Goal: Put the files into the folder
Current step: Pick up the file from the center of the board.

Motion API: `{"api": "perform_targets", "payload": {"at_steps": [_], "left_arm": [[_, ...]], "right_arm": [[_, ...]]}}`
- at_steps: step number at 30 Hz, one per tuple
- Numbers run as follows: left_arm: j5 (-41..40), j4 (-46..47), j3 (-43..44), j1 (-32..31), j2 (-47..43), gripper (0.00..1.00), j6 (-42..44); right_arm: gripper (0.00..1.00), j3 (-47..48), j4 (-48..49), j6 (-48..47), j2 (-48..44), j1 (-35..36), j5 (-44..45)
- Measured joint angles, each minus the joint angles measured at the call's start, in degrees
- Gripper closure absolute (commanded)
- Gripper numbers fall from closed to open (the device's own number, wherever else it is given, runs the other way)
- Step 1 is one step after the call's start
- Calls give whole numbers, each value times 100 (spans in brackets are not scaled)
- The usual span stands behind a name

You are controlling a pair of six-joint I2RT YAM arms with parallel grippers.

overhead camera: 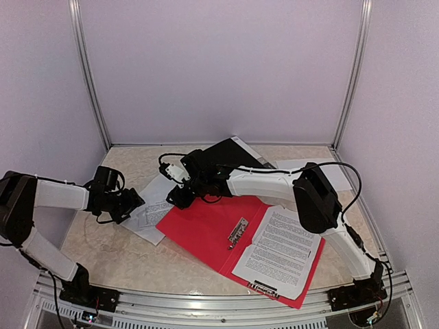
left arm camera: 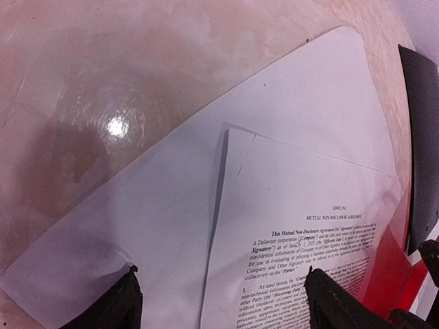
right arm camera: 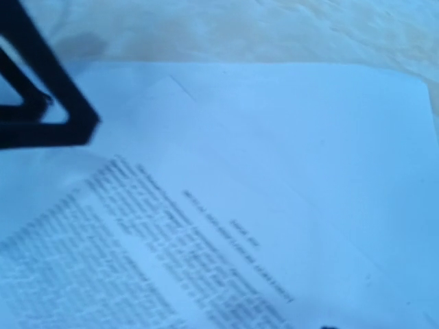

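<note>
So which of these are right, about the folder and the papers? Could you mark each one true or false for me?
1. The red folder lies open on the table. True.
2. A printed sheet lies inside it. True; it is on the half nearer the right arm.
3. Every sheet is in the folder. False: loose sheets lie on the table beside it, one of them printed.
4. The left gripper is clamped on a sheet. False: its fingers stand apart above the loose sheets.
5. The table is dark wood. False: it is pale beige and marbled.
</note>
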Motion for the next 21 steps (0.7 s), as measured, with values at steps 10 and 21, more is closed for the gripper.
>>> {"api": "perform_targets", "payload": {"at_steps": [10,21], "left_arm": [[92,70,149,83,37,21,282],[142,240,588,87,63,24,487]], "right_arm": [[50,79,52,151,411,-166,-76],[54,179,28,151,614,-166,-175]]}}
